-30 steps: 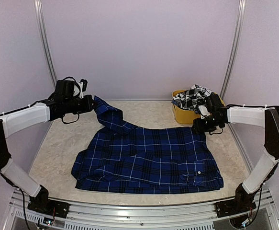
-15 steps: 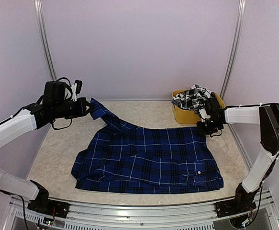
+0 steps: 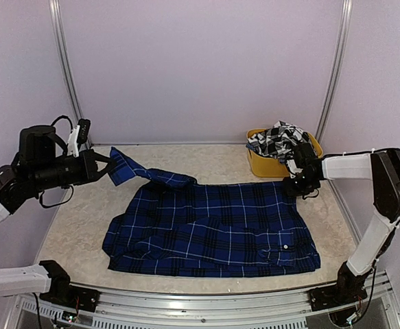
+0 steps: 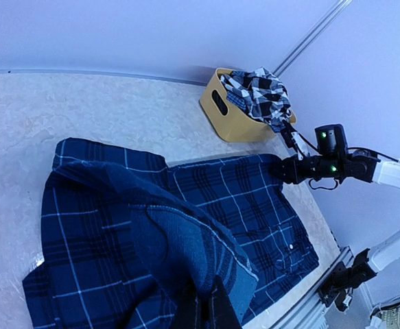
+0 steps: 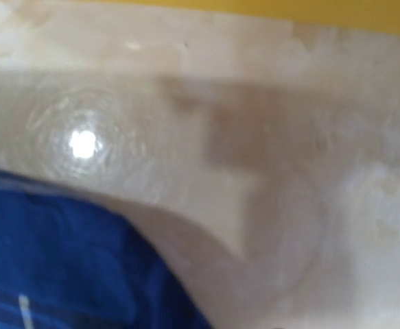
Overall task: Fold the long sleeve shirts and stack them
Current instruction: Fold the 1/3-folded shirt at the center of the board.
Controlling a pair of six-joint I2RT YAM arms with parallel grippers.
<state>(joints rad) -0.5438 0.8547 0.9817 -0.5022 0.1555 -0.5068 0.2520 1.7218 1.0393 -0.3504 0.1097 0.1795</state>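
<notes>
A royal blue plaid long sleeve shirt [image 3: 213,226] lies spread across the middle of the table. One sleeve [image 3: 141,175] is stretched out to the far left. My left gripper [image 3: 108,168] is shut on that sleeve's end; in the left wrist view the cloth [image 4: 186,247] bunches over the dark fingertips [image 4: 217,312]. A black-and-white checked shirt [image 3: 276,139] is heaped in the yellow tub [image 3: 263,165]. My right gripper [image 3: 298,184] sits low at the blue shirt's far right corner. The right wrist view shows blurred table, blue cloth [image 5: 62,267] and no fingers.
The yellow tub [image 4: 230,122] stands at the back right, close behind the right gripper. Metal frame posts [image 3: 335,68] rise at the back corners. A rail [image 3: 200,305] runs along the near edge. Bare tabletop [image 3: 83,212] lies left of the shirt.
My left arm has drawn back to the left and higher, pulling the sleeve out sideways. The right gripper has shifted slightly towards the shirt's far right corner.
</notes>
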